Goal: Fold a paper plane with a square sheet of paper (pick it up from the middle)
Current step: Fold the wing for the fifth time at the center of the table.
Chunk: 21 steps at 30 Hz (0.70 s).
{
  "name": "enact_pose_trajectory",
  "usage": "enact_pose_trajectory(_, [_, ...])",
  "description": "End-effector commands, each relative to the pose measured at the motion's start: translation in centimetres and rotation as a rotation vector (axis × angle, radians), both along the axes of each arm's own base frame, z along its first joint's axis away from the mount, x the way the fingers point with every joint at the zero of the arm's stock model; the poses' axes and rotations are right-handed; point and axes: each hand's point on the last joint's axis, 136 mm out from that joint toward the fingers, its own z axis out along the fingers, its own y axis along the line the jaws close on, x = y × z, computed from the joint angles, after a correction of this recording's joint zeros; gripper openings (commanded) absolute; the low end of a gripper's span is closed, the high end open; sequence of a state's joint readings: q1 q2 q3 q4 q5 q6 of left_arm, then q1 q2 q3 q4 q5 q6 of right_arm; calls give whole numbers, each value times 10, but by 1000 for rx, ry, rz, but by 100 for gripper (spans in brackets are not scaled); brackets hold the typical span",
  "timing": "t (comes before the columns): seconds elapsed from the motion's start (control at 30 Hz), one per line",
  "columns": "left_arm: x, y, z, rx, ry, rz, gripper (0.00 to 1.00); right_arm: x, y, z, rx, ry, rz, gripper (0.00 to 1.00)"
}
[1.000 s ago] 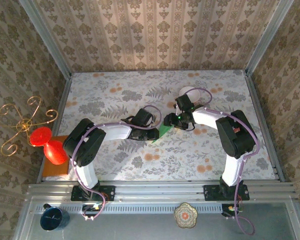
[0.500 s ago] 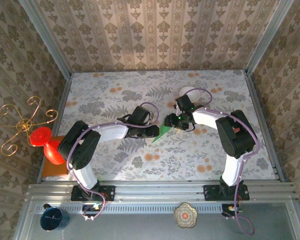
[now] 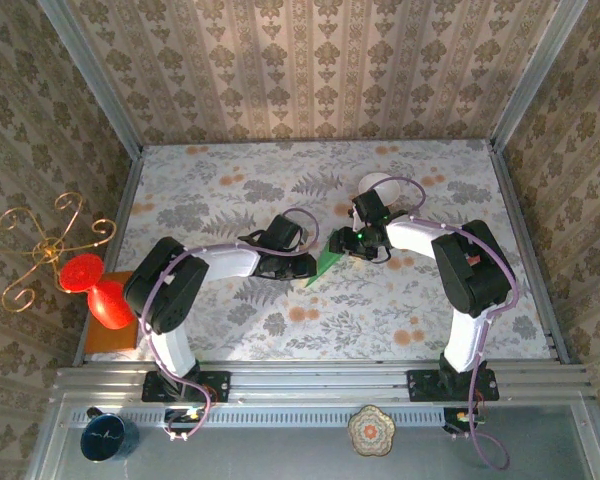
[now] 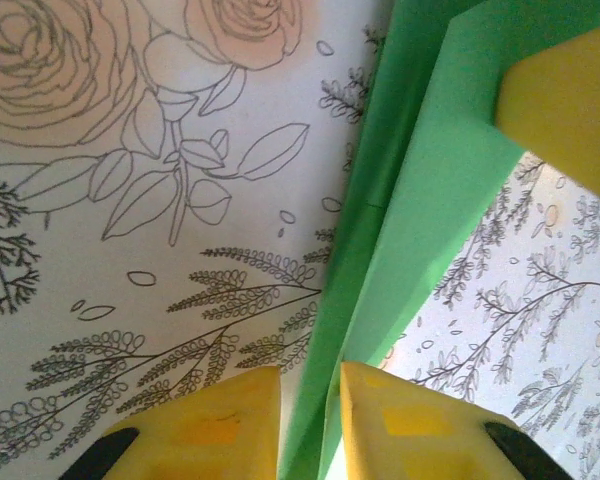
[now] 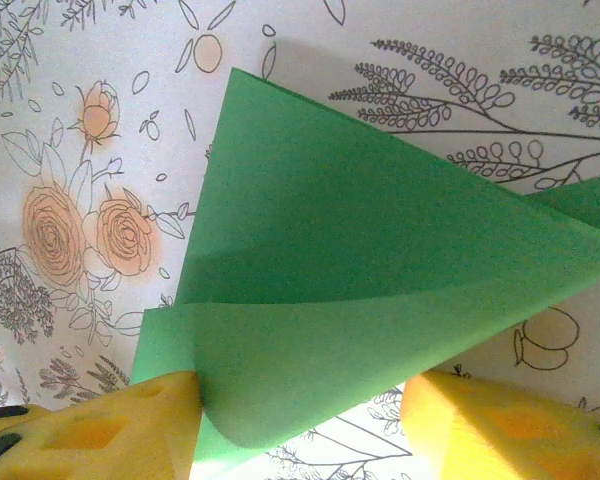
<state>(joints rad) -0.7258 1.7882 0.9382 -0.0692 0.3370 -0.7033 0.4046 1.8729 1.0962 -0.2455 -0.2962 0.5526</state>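
Top external: the left arm's elbow, swung out to the side a moment ago, is back approx where it sat a sec ago. The green sheet [image 3: 325, 262], whose tip still stretches down-left, is btwn the two tools at mid-worktop [image 3: 230, 200]. The right arm hasn't shifted. Left wrist view: the left tool [image 4: 310, 385] is nearly shut, pads apart on either side of a folded edge of the sheet that runs up and away from them. A yellow finger [image 4: 570, 100] of the right tool sits at the sheet's far end. Right wrist view: the right tool [image 5: 300, 400] stands approx half open w/ the sheet bowed loosely btwn its pads, touching one pad [image 5: 120, 430]. Can't tell if it truly clamps. The sheet is already creased into layered flaps but isn't yet a dart. My read: the left tool made a short stroke along the fold and came back, i.e. sharpening a crease. So the task is mid-fold w/ more folds to go. Main risk is the loose right side slipping.
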Motion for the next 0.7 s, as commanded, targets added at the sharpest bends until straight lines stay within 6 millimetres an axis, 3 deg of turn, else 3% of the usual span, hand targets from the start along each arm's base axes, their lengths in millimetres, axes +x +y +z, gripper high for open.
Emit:
enact_pose_trajectory(0.0, [-4,0,-5,15,41,4,24,-26,-11,-38,-56,111,3,60])
enact_pose_trajectory(0.33, [-9,3,-9,60,37,-10,24,-29,-11,-44,-53,118,6,58])
enact_pose_trajectory(0.67, [9,-16,35,-24,-67,-31,31,-32,-14,-48,-72,121,20,53])
